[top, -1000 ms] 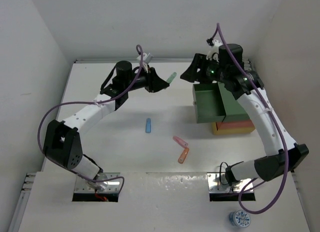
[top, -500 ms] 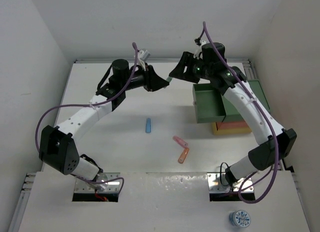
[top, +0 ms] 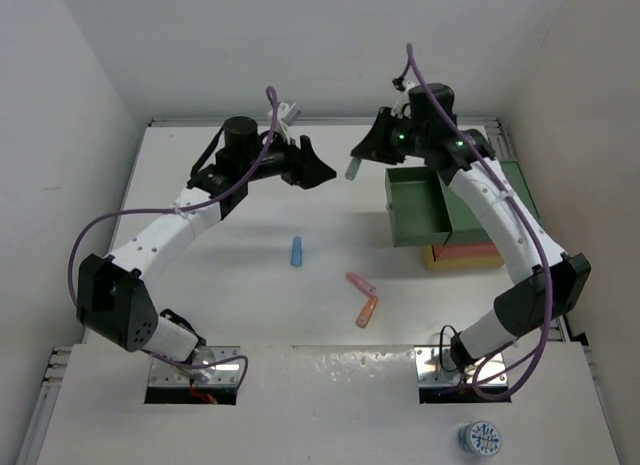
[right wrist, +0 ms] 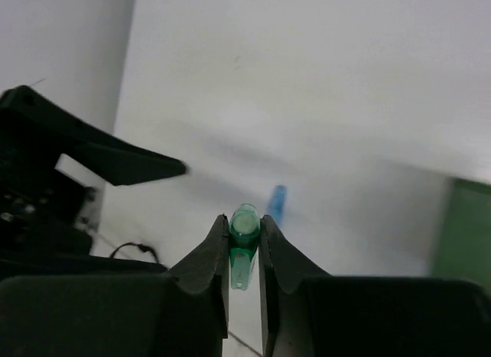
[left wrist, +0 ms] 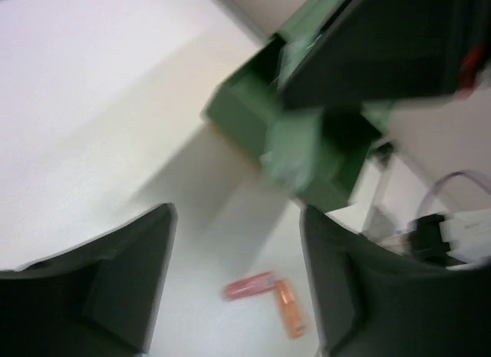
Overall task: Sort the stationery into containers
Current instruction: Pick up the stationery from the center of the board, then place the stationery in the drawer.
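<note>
High over the far middle of the table, my right gripper [top: 357, 160] is shut on a mint green marker [top: 352, 169]; in the right wrist view the marker [right wrist: 244, 236] stands end-on between the fingers. My left gripper [top: 326, 171] is open and empty just left of it, with a small gap between them. In the left wrist view the marker [left wrist: 291, 148] shows blurred beyond the open fingers. On the table lie a blue marker [top: 297, 251], a pink marker [top: 359, 282] and an orange marker [top: 368, 311]. The green tray [top: 418, 213] tops the red-orange tray [top: 470, 250] and yellow tray [top: 462, 262] at right.
White walls close in the table on the left, back and right. A round blue-and-white object [top: 481, 438] sits on the near ledge at bottom right. Purple cables loop from both arms.
My right gripper has shut on the mint green marker that the left gripper held. The left gripper has opened and drawn back slightly to the left.
</note>
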Controlling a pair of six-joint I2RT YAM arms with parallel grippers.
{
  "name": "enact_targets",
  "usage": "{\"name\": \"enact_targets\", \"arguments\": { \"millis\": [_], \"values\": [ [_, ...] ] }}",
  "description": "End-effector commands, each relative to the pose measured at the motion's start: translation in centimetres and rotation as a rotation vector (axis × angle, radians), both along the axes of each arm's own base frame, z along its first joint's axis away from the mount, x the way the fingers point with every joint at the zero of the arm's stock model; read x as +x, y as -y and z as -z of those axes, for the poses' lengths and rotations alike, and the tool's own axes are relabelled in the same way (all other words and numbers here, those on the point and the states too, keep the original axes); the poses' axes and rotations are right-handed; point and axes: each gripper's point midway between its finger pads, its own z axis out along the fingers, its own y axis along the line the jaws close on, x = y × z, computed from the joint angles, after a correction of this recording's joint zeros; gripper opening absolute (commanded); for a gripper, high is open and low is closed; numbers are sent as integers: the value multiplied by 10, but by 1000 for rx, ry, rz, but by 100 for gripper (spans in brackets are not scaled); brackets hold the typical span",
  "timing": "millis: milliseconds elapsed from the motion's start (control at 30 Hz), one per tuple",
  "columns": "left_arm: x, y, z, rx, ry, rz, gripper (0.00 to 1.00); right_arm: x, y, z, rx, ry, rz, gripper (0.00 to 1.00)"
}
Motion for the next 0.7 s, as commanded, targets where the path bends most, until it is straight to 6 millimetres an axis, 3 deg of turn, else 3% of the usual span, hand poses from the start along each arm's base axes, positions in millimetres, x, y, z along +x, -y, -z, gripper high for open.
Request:
{"name": "enact_targets", "arguments": {
  "millis": [0,33,67,200,300,400,500,567,667],
  "values": [
    [5,-40,-1,151,41,-80,88,-4,59,-43,-94,130,31,0],
    [9,-49,3,210,86,-98,97,-7,84,-41,-141,106,73,0],
    [8,-56,8,248,97,-111,100,-13,98,-44,-175,118,83,0],
    [2,-72,37,393,111,-157,100,-34,140,-27,-393,70,55,0],
    [-6,-69,58,441,95,-145,100,-36,145,-15,-472,3,34,0],
    [-12,-66,85,463,25,-119,100,-33,137,11,-500,-68,-16,0],
    [-15,-79,137,553,-122,-158,100,-32,138,39,-588,-120,-46,0],
    [-15,-85,154,592,-173,-180,100,-33,142,59,-625,-178,-60,0],
    [-14,-93,170,604,-217,-220,100,-34,144,71,-656,-214,-78,0]
  ]
}}
